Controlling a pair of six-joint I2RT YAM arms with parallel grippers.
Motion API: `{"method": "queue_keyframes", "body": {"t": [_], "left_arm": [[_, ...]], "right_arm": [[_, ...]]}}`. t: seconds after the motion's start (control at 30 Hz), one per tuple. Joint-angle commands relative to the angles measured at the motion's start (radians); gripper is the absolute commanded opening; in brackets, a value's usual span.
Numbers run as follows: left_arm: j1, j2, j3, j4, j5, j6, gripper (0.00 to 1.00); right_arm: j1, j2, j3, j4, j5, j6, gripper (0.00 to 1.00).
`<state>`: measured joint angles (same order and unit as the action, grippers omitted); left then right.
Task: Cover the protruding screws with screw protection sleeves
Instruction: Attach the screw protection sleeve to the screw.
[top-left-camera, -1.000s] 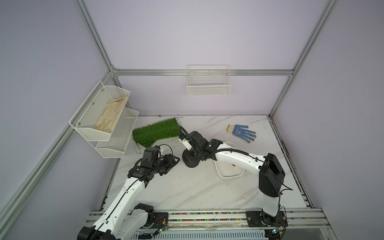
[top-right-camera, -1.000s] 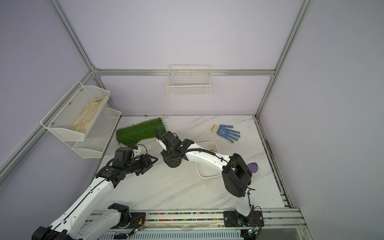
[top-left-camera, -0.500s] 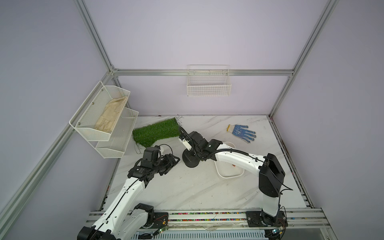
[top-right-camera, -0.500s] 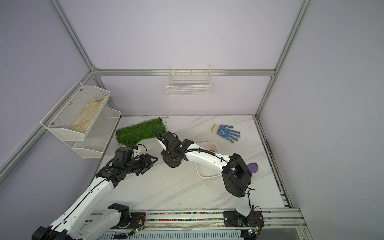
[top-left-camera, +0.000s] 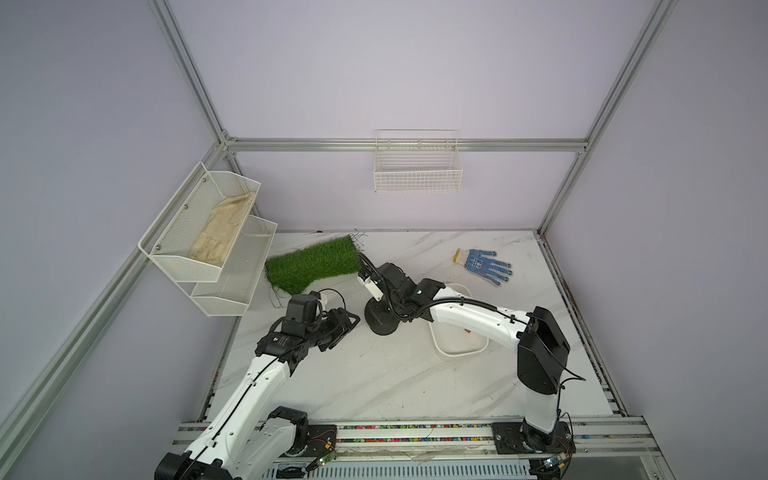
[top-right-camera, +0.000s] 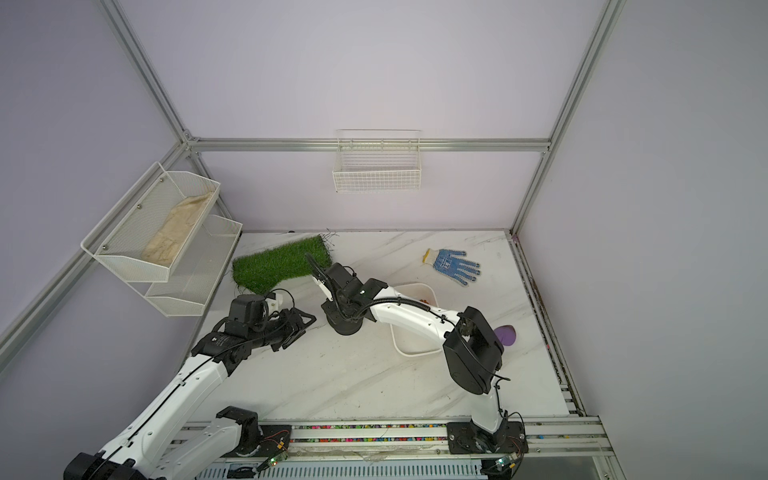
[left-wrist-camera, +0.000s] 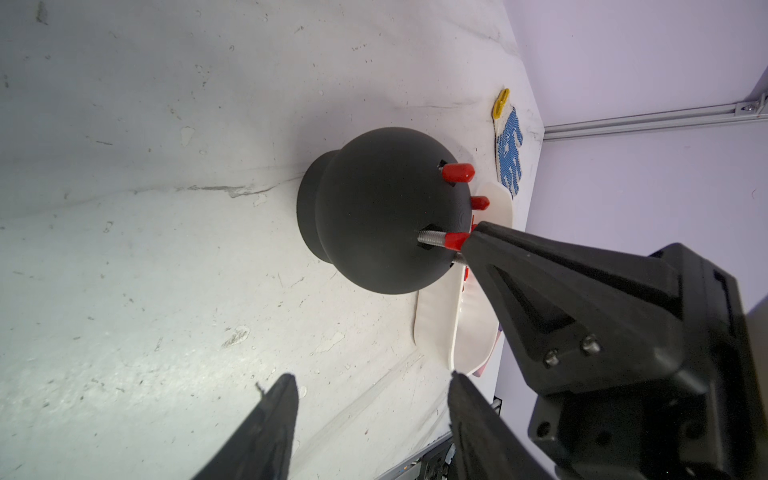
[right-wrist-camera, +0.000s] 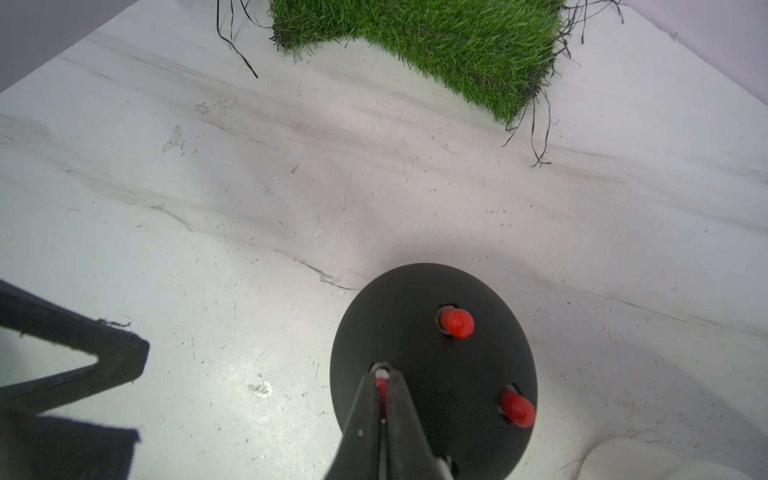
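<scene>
I see right gripper (right-wrist-camera: 381, 380) pinching red sleeve (left-wrist-camera: 456, 240) partway down screw (left-wrist-camera: 430, 237) on black base (left-wrist-camera: 365, 208); left gripper (left-wrist-camera: 371, 377) jaws apart, empty, beside base; two other sleeves (right-wrist-camera: 456, 323) seated

screws (left-wrist-camera: 430, 237) on base (left-wrist-camera: 374, 216), tray (top-left-camera: 459, 353) right, turf (top-left-camera: 311, 266) behind

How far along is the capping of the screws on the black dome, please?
Done: two red sleeves look seated. In hand: the right gripper, jaws shut, holds a third sleeve partway down its screw. Remaining: seat it, then cap the fourth screw, which looks bare.
</scene>
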<state>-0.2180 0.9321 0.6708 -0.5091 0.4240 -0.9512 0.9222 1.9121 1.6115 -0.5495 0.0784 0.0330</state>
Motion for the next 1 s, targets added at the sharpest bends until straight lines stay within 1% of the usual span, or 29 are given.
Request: {"method": "queue_keyframes", "body": {"t": [0.0,0.1,0.27,0.47,0.83,0.97], "left_arm": [[0.005,-0.004,-0.028,0.038,0.011,-0.004,0.59],[0.005,-0.004,-0.027,0.038,0.012,-0.006,0.59],[0.004,-0.004,-0.028,0.038,0.012,-0.005,0.59],[0.005,-0.002,-0.028,0.040,0.015,-0.009,0.59],[0.005,-0.001,-0.030,0.043,0.014,-0.009,0.59],[0.005,0.002,-0.030,0.044,0.016,-0.009,0.59]], "right_arm": [[0.006,0.023,-0.021,-0.021,-0.011,0.001,0.09],[0.006,0.018,-0.025,-0.023,-0.004,-0.003,0.09],[0.006,0.006,-0.026,-0.024,0.042,-0.008,0.09],[0.006,0.016,-0.034,-0.021,0.028,-0.017,0.10],[0.006,0.004,-0.025,0.005,-0.007,0.014,0.12],[0.007,-0.008,-0.015,0.011,-0.010,0.017,0.17]]}}
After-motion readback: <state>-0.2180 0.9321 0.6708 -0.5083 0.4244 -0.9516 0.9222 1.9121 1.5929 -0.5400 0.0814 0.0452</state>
